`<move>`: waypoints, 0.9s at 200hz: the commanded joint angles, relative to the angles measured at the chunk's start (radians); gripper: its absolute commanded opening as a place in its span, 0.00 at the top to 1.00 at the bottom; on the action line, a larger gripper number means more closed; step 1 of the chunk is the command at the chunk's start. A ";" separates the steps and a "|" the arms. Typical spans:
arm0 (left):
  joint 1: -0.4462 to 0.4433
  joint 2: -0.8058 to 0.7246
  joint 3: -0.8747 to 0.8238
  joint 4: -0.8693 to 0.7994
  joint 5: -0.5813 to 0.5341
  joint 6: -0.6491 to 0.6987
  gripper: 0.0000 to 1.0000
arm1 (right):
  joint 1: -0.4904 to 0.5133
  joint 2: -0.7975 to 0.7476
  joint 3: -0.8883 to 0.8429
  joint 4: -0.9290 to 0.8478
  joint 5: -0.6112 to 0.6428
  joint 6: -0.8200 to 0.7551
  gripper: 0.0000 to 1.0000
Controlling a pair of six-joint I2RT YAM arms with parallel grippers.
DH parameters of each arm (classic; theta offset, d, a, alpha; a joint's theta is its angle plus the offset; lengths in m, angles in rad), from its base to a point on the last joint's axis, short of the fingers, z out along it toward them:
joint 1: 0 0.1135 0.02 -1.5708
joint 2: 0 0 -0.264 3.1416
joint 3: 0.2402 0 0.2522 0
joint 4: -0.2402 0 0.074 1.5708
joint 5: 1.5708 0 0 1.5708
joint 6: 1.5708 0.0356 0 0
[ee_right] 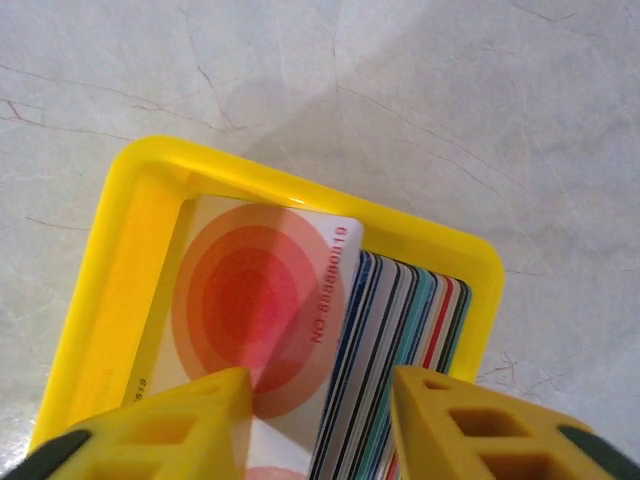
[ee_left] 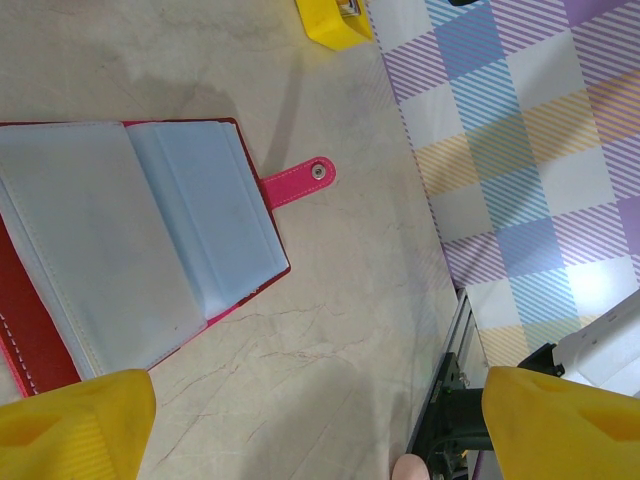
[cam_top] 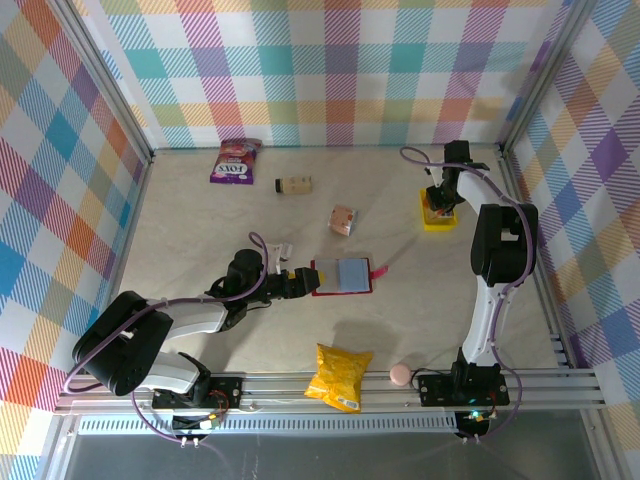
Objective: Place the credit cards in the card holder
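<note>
The red folding card holder (cam_top: 342, 276) is lying open on the pale marble-look surface (cam_top: 200, 220), clear pockets facing up. The left end effector (cam_top: 303, 282) sits right at its left edge, fingers spread wide. Way off to the holder's far right, the right end effector (ee_right: 318, 385) is partly open and straddles the stacked plastic credit cards (ee_right: 260, 290) in a small yellow tray (ee_right: 140, 230).

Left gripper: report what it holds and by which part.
Nothing. The left gripper is wide open; the red card holder lies unfolded on the table, unclamped.
</note>
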 commanded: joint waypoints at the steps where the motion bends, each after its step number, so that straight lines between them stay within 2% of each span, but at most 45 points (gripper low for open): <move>1: -0.005 0.006 0.018 -0.004 0.021 0.017 0.15 | 0.004 -0.043 -0.010 0.003 -0.017 0.005 0.68; 66: -0.005 0.005 0.018 -0.005 0.020 0.018 0.15 | 0.005 -0.059 -0.003 0.005 -0.032 0.017 0.84; 111: -0.005 0.005 0.018 -0.005 0.021 0.021 0.15 | 0.014 -0.103 0.017 -0.004 -0.090 0.055 0.83; 139: -0.005 0.003 0.016 -0.006 0.021 0.022 0.15 | 0.020 -0.163 0.013 -0.016 -0.123 0.083 1.00; 155: -0.005 -0.001 0.016 -0.006 0.021 0.018 0.15 | 0.020 -0.216 -0.010 -0.016 -0.136 0.104 1.00; 161: -0.005 -0.003 0.016 -0.004 0.023 0.017 0.15 | 0.020 -0.238 -0.027 -0.006 -0.131 0.115 0.92; 172: -0.005 -0.008 0.015 0.001 0.025 0.011 0.15 | 0.020 -0.263 -0.051 -0.002 -0.118 0.117 0.65; 180: -0.006 -0.014 0.014 0.000 0.026 0.009 0.15 | 0.020 -0.264 -0.059 -0.012 -0.104 0.114 0.55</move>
